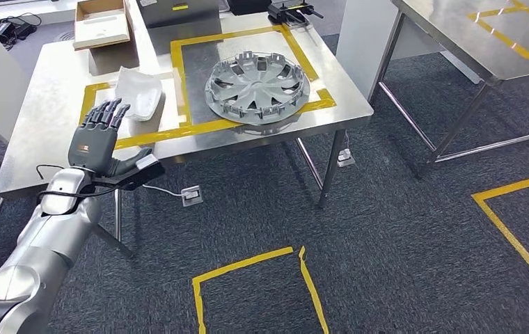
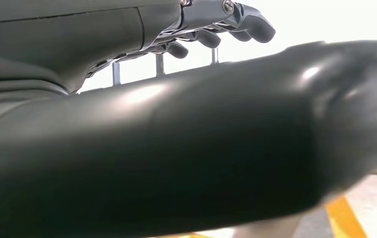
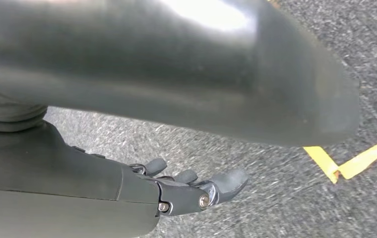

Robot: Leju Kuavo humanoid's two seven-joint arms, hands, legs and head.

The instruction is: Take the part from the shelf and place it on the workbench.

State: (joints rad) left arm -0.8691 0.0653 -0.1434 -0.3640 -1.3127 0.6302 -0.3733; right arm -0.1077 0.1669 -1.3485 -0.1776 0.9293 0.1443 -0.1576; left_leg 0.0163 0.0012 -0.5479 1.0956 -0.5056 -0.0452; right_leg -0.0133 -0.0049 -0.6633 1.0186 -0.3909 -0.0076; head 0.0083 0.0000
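1. The robot's left hand is raised in front of the steel workbench, fingers spread apart and holding nothing, the palm facing the table edge.

2. The right hand hangs low over grey carpet near a corner of yellow floor tape; its fingers are slightly curled and apart, with nothing between them.

3. A grey hubcap lies flat on the workbench inside a yellow-taped square. A white curved part lies just beside it in a smaller taped outline, close beyond the left fingertips.

4. Which of the two is the task's part cannot be told from these views, and no shelf is identifiable. Since both pieces already rest on the bench and neither hand carries anything, the placing step appears either finished or not yet begun.

5. If another part is due, the next move likely calls for drawing the left arm clear of the table edge and turning toward the shelf.

6. The hubcap is round and has no long axis; it appears to lie inner side up. The white part's long axis runs away from the robot, across the bench's depth, tilted slightly.
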